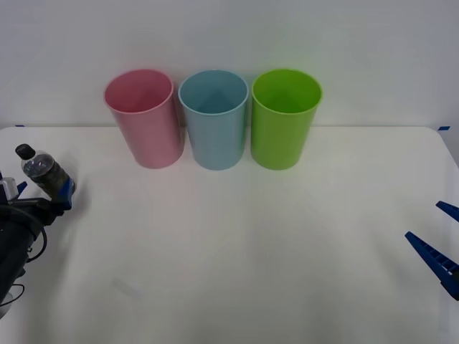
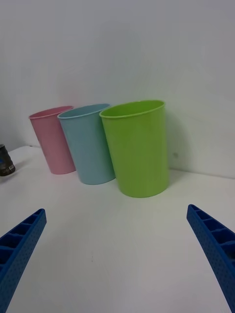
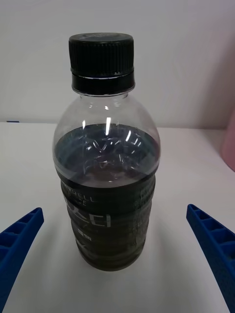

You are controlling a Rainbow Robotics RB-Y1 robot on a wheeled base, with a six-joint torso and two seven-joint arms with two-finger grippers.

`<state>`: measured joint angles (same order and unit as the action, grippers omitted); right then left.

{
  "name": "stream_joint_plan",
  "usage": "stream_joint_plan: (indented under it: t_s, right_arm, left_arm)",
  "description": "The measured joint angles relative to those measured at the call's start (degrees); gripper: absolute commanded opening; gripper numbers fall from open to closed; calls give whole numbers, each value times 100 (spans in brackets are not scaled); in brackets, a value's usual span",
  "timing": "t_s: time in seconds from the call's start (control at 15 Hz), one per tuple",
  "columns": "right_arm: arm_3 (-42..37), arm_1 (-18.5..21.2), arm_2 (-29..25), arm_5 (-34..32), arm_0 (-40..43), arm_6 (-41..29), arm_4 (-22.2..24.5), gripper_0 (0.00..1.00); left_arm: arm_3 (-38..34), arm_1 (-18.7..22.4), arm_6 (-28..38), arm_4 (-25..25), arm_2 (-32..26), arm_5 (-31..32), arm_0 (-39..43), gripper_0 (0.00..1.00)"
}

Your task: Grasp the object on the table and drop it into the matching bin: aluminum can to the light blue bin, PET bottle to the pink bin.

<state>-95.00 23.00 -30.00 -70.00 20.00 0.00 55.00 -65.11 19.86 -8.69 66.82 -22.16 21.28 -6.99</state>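
Far left of the wide white table [image 1: 237,258], my left gripper [image 3: 117,254] sits spread wide around the small clear plastic bottle with black cap and dark label [image 3: 105,161], not squeezing yet. It looks light, smooth and crushable, so I'd grab the labelled body. Right gripper [image 2: 117,254] idles released at the right edge.

A small clear plastic bottle [image 3: 106,161] with black cap stands upright on the white table [image 1: 237,251]. The tall pink plastic bin [image 1: 143,118] and light blue plastic bin [image 1: 214,118] stand side by side, well apart from it.
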Motion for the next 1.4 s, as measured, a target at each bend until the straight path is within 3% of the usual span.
stream_joint_plan:
  t_s: [1.27,1.33,1.4]
  right_arm:
    - [0,0,0,0,0,0,0,100]
    - [0,0,0,0,0,0,0,100]
    - [0,0,0,0,0,0,0,100]
  left_arm:
    - [338,-114,8,356,144,-958,-619,100]
    - [336,-114,8,362,153,-960,-619,72]
    - [335,-114,2,370,161,-960,-619,22]
